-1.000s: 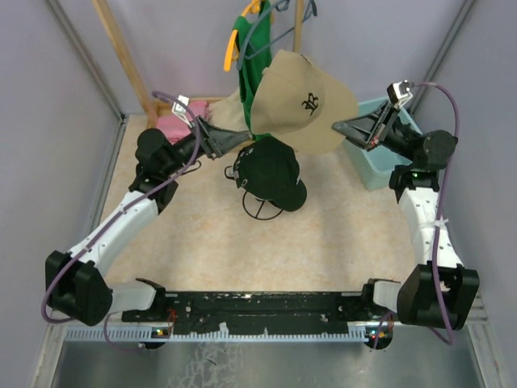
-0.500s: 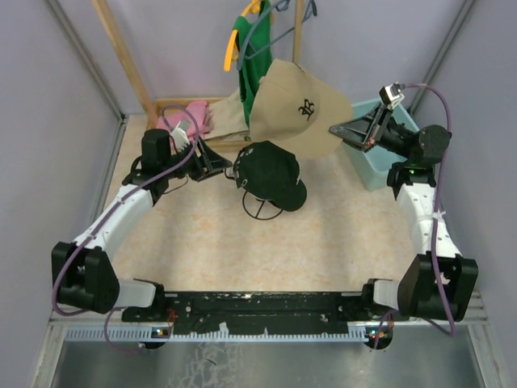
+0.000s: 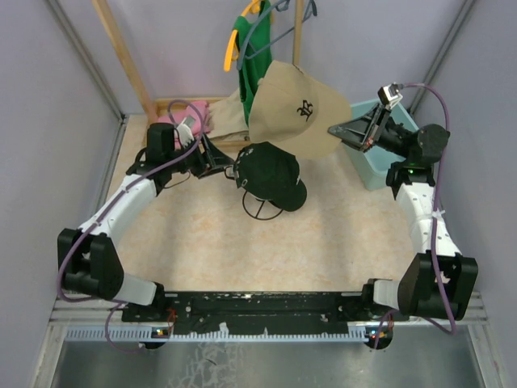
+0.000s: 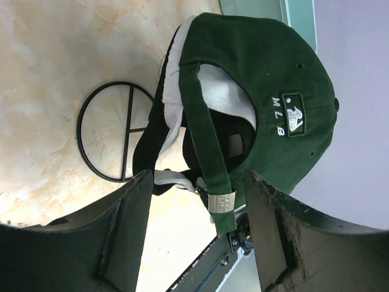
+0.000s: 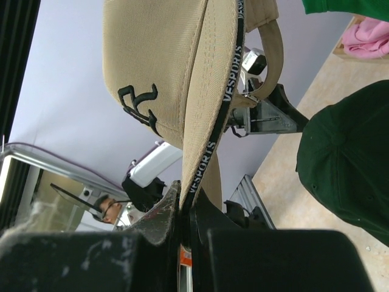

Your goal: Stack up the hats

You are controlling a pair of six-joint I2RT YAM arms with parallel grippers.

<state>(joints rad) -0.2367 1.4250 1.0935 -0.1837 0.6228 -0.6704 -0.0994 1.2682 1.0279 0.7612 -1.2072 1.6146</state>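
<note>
Item: tan cap [image 3: 295,105], brim pinched in right end effector [image 3: 334,129], aloft just above and behind the dark cap [image 3: 271,170]. Left end effector [image 3: 229,166]: spread beside that cap's rear strap (gripping nothing, I'd say). Step: carrying over. Next: lower tan crown squarely onto it.

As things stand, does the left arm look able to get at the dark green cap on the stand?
Probably yes: the left gripper is open right behind the dark green cap, nothing between them. The tan cap, held by the right gripper, hangs higher up.
</note>
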